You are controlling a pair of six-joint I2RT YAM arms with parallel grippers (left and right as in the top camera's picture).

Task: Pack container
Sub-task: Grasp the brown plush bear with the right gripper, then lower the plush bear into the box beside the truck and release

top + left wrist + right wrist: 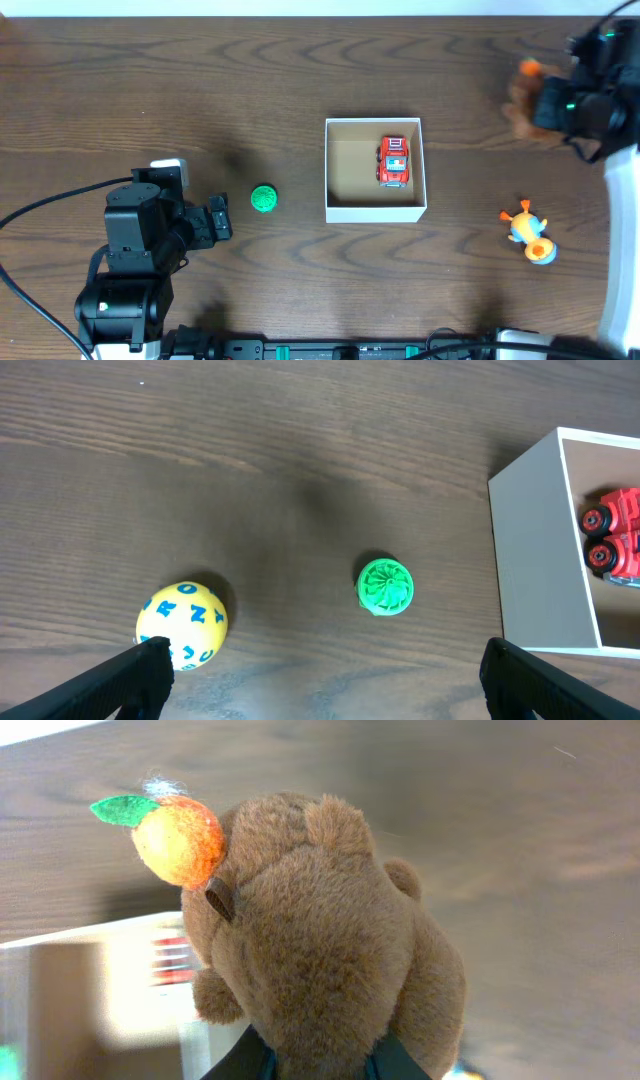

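The container, a white-walled box with a tan inside, sits mid-table and holds a red toy truck; both also show in the left wrist view, the container and the truck. My right gripper is shut on a brown plush animal with an orange fruit on its head, held up at the far right. My left gripper is open and empty, well above the table. A green ribbed ball lies left of the container, ahead of the left gripper.
A yellow ball with blue letters lies by my left finger. An orange and blue duck toy lies right of the container. The container shows blurred in the right wrist view.
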